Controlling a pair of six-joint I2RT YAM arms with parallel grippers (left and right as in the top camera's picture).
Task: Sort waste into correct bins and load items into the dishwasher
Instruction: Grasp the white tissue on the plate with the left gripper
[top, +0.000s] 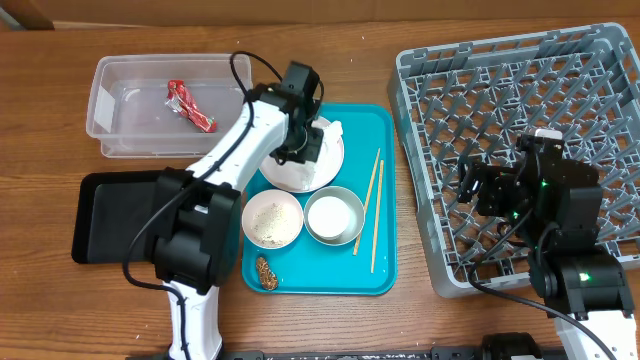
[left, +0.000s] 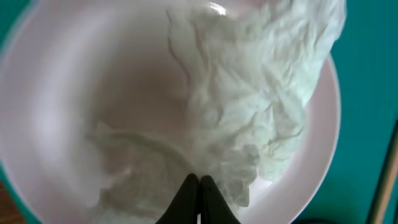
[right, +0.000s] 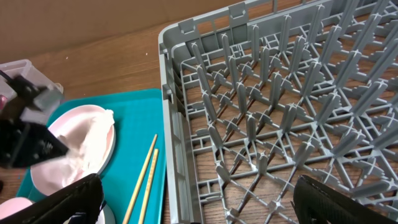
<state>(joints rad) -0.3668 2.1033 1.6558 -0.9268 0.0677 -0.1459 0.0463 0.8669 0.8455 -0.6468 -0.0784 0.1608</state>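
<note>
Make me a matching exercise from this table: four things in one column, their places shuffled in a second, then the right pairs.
Things:
1. red wrapper
2. crumpled napkin
3. chopsticks
4. right gripper

Places:
A. on the white plate
B. hovering over the grey rack
C. inside the clear tub
D. lying flat on the teal tray

Pairs: 1-C, 2-A, 3-D, 4-B

Left arm (top: 235, 140) overhangs the plate (top: 287, 179); bare table (top: 412, 270) separates tray (top: 320, 265) and rack (top: 450, 120).
</note>
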